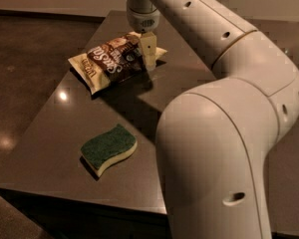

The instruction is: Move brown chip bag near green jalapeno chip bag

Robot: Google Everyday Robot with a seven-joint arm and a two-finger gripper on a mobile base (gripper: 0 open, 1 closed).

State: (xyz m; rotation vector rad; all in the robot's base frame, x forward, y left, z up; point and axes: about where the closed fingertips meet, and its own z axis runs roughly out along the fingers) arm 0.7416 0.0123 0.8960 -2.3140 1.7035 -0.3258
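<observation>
Gripper (148,54) points down over the far part of the table (55,128), its tip at the right end of the brown chip bag (109,61); whether it grasps the bag cannot be told; the bag lies flat, stretching left from the gripper; a green-topped sponge (108,148) lies well nearer than the gripper, apart from both.

Your gripper (149,66) stands at the right end of the brown bag (109,61), on the far part of the table (50,133). Between the bag and the sponge (108,148) you have a wide bare strip to pass. The arm (224,133) hides the table's right side, so the room there cannot be judged.
</observation>
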